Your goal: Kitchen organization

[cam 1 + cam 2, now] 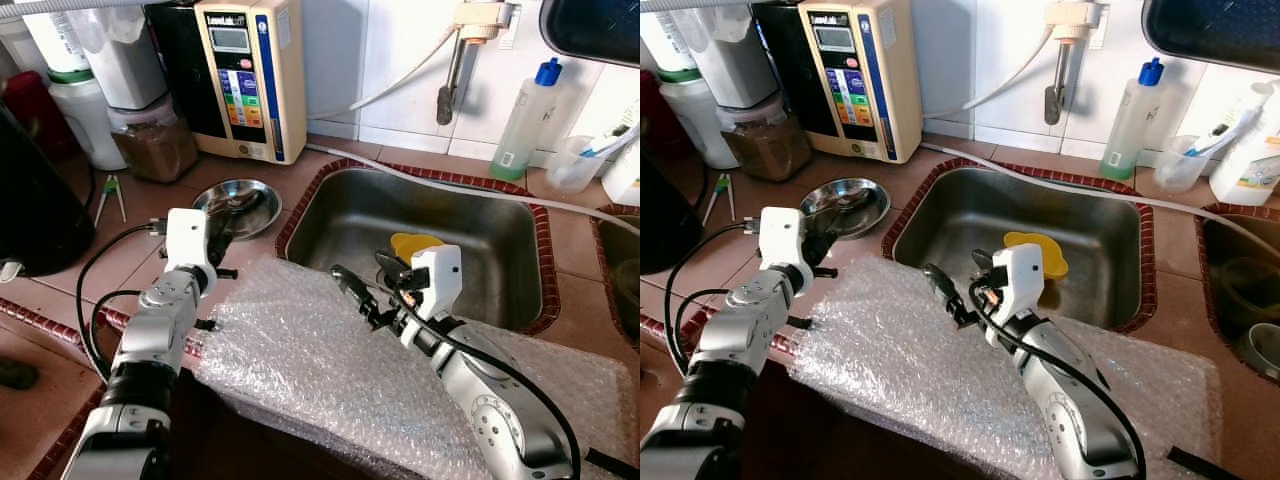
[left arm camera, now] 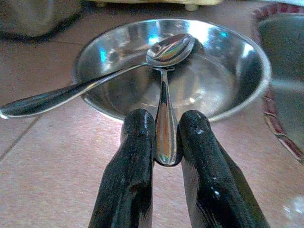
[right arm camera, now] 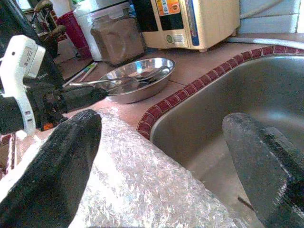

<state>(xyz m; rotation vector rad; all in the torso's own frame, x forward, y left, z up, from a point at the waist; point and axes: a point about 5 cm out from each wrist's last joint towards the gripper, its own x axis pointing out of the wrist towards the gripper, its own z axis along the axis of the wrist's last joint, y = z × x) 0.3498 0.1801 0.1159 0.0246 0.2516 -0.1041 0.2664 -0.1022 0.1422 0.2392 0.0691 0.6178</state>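
- Two spoons [image 2: 164, 123] (one pinched in the left hand [image 2: 164, 142], both with their tips in the bowl)
- One steel bowl [image 1: 238, 205]
- One sink [image 1: 420, 245]
- One yellow item [image 1: 414, 243] in the sink
- One sheet of bubble wrap [image 1: 330, 370]
- One bottle with a blue cap [image 1: 527, 120]
- One cream wall appliance [image 1: 250, 75]
- Two robot hands, the right hand [image 1: 350, 290] spread open

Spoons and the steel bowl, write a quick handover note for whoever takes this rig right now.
Left gripper: shut on a spoon's handle, its head resting in the steel bowl on the counter, left of the sink.
A second spoon lies across the bowl, handle over the rim.
Right gripper: open, holding nothing, over the bubble wrap at the sink's near edge.
Yellow item sits in the sink.
Done: one spoon gripped.
Left: whether the spoon goes in or comes out cannot be told; check before moving.
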